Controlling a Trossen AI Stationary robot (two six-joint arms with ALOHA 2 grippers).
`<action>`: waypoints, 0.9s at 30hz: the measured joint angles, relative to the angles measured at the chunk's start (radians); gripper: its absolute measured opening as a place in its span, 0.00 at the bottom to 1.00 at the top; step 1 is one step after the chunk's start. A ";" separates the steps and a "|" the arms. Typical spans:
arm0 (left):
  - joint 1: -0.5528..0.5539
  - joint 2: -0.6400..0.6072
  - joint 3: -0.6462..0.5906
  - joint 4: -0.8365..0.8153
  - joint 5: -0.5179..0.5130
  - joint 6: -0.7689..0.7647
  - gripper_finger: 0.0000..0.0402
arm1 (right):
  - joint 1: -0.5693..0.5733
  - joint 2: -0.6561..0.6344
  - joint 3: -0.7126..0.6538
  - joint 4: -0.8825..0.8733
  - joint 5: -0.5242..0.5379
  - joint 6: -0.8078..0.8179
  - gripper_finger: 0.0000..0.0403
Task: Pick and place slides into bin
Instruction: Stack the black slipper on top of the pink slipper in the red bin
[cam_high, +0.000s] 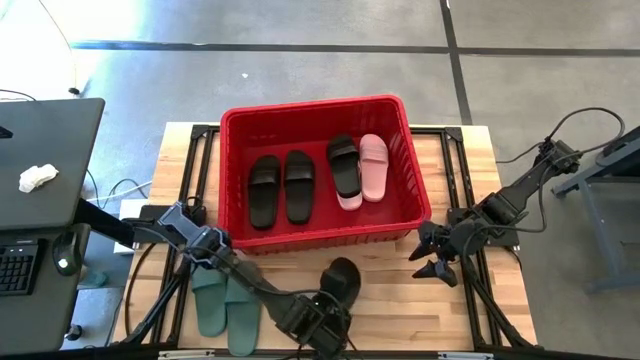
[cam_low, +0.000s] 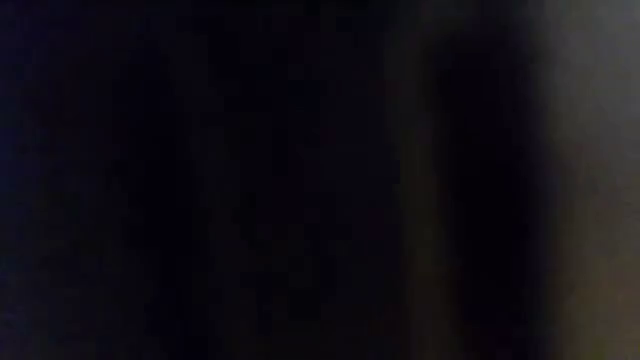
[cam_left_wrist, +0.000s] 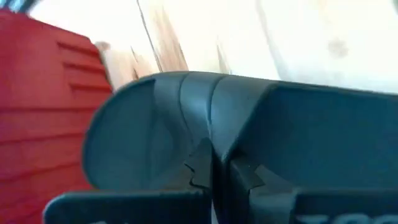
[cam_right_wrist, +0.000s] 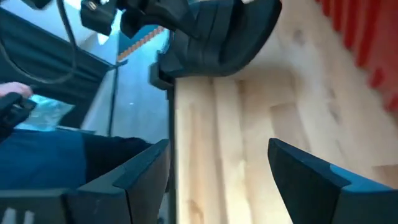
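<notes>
The red bin (cam_high: 318, 118) stands at the middle of the table. It holds a black pair (cam_high: 281, 187), a third black slide (cam_high: 344, 163) and a pale pink slide (cam_high: 374, 166); a pink end (cam_high: 350, 201) shows from under the third black slide. The sage green pair (cam_high: 226, 305) lies on the table at the near left. My left gripper (cam_high: 325, 312), near the table's front edge, is shut on a black slide (cam_high: 343, 280). My right gripper (cam_high: 432, 256) is open and empty beside the bin's near right corner. The low view is dark. My left gripper pinches the black slide between its two fingers (cam_left_wrist: 245, 174) at the slide's strap. The fingers come from the table's near side, across the slide. The slide reaches past the gripper toward the bin; the right wrist view (cam_right_wrist: 217, 34) shows it tilted over the table's front edge.
A dark desk (cam_high: 45, 160) with a keyboard and a white cloth stands left of the table. Bare wooden tabletop (cam_high: 400, 300) lies between the bin and the front edge. Cables run from the right arm (cam_high: 520, 190) off to the right.
</notes>
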 joint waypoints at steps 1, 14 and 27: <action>-0.002 -0.011 0.005 0.004 0.000 0.005 0.01 | -0.002 0.000 0.000 0.012 -0.008 0.005 0.64; -0.020 -0.100 0.008 0.221 -0.018 0.176 0.00 | -0.089 -0.007 0.003 0.234 -0.051 -0.039 0.64; 0.019 -0.157 0.005 0.262 -0.332 0.414 0.00 | -0.297 -0.014 0.180 0.211 -0.258 -0.019 0.64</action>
